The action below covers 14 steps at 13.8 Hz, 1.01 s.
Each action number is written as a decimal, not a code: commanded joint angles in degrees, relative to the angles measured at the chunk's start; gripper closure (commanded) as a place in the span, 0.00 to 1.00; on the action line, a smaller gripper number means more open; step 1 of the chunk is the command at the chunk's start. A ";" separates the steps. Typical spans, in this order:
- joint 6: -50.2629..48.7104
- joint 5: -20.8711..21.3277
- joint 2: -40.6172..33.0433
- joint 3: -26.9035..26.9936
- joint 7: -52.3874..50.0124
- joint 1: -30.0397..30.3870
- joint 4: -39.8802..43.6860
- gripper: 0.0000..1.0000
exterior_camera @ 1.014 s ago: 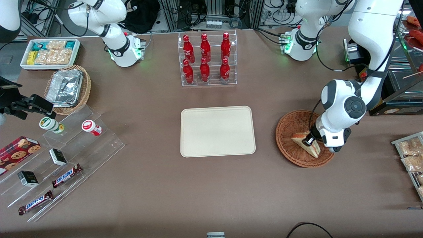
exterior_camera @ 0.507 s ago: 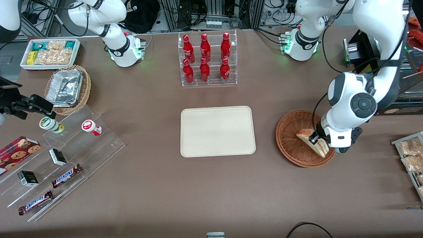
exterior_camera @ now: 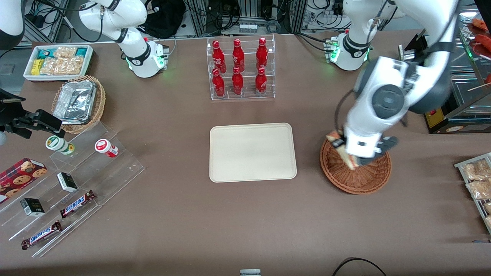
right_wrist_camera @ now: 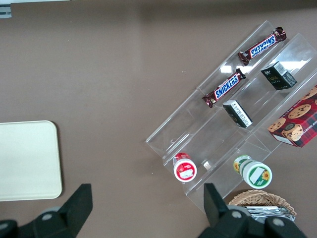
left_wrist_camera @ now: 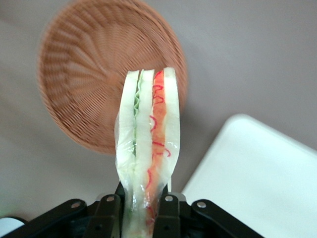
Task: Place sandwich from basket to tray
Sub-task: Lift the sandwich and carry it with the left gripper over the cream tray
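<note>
My left gripper (exterior_camera: 342, 150) hangs above the rim of the reddish-brown wicker basket (exterior_camera: 366, 180), on the edge nearest the tray, and is shut on the sandwich (exterior_camera: 334, 138). The wrist view has the wrapped sandwich (left_wrist_camera: 147, 144) standing up from between the fingers (left_wrist_camera: 168, 210), its white bread, green and red-orange layers facing the camera. Under it lies the empty basket (left_wrist_camera: 84, 74), with a corner of the cream tray (left_wrist_camera: 267, 178) beside it. The tray (exterior_camera: 252, 151) lies flat at the table's middle with nothing on it.
A clear rack of red bottles (exterior_camera: 239, 69) stands farther from the front camera than the tray. Packets on a rack (exterior_camera: 475, 180) sit at the working arm's end. Toward the parked arm's end are clear steps with snacks (exterior_camera: 73, 180), a tan basket of foil containers (exterior_camera: 78, 102) and a white snack bin (exterior_camera: 58, 61).
The gripper has lifted the sandwich out of the basket's bowl and swung it up and toward the tray, now over the basket's tray-side rim. The basket is left empty.
</note>
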 commanded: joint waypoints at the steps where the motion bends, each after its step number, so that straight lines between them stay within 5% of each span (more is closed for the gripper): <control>1: -0.14 -2.36 3.31 0.56 5.34 -5.62 2.37 0.88; 5: 4.34 -9.55 7.27 0.12 16.87 -8.44 2.72 0.87; 14: 19.02 -9.04 19.40 0.47 15.75 -19.61 6.84 0.86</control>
